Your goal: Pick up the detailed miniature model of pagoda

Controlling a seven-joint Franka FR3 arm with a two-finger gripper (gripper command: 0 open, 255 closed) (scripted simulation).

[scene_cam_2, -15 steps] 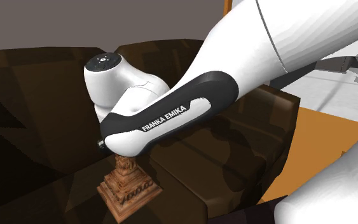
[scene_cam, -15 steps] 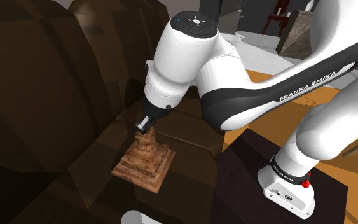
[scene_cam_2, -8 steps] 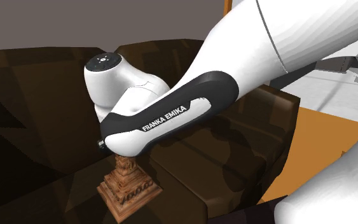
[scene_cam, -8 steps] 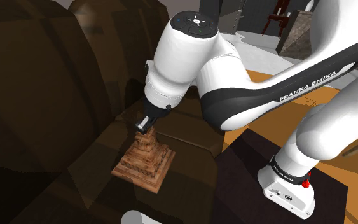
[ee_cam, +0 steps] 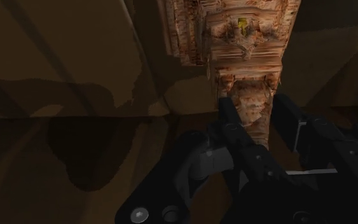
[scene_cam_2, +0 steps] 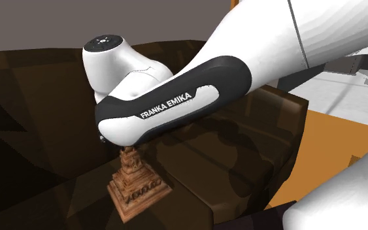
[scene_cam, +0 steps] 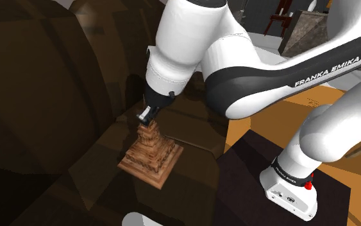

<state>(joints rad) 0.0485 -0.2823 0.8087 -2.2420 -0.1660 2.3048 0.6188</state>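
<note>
Carved brown tiered pagoda model (scene_cam: 150, 154) (scene_cam_2: 136, 186) (ee_cam: 234, 32) upright over dark brown sofa seat (scene_cam: 57, 128); contact with seat unclear. Black two-finger gripper (scene_cam: 148, 117) (ee_cam: 257, 118) clamped on its narrow top spire, one finger each side. White Franka arm (scene_cam: 192, 58) overhead.

Pagoda model (scene_cam: 151, 151): the brown cushion (scene_cam: 195, 138) lies open around its base. Obstacles: a tall brown backrest (scene_cam: 44, 83) near it toward the shoulder view's left; the gripper (scene_cam: 147, 119) clasping its spire from above.
</note>
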